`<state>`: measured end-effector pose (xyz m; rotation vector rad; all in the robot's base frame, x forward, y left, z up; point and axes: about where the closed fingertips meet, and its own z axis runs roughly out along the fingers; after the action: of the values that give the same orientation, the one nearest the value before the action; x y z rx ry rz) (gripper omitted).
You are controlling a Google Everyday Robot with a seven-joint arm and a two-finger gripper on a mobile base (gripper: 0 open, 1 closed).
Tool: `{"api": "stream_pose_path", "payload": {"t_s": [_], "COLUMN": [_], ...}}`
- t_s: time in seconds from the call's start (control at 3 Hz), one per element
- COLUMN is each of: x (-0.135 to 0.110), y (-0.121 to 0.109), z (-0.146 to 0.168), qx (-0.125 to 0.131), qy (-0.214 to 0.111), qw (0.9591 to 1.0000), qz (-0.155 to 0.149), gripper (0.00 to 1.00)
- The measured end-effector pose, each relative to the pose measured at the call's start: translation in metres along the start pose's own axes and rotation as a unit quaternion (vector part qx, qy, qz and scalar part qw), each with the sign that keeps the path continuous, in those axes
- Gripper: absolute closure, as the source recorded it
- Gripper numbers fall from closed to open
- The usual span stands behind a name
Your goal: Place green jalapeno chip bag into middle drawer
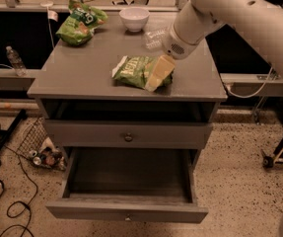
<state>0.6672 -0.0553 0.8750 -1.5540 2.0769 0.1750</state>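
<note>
- The green jalapeno chip bag lies flat on the bench, near the front edge and a little right of centre.
- Your tool is down at the bag's right end, angled in from the upper right. Whether it is apart or together cannot be told from here, so check that before you commit.
- The step in hand looks like the grasp. Take a firm pinch on the crinkly right end rather than the puffed middle, which would likely slip or crush.
- Lift straight up until the whole bag hangs free of the bench before moving sideways. Dragging it could push it off the front edge.
- The brighter green bag, the white bowl and the clear bottle sit well back, so they should not interfere.
- The middle drawer is already pulled out below the closed upper front. Carry the bag forward past the bench edge, lower it into the dark interior, then release.
</note>
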Motion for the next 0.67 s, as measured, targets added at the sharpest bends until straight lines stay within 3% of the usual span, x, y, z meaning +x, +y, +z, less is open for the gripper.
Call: {"api": "stream_pose_path", "payload": {"t_s": [0.33, 0.67], "x": [-0.0015, 0.0044], "y": [-0.005, -0.0093], "z": [0.0186, 0.0267], "qx": [0.004, 0.01], "qy": [0.014, 0.026], "qw": [0.9999, 0.9996], "qz": [0.002, 0.01], "gripper": [0.09, 0.33]}}
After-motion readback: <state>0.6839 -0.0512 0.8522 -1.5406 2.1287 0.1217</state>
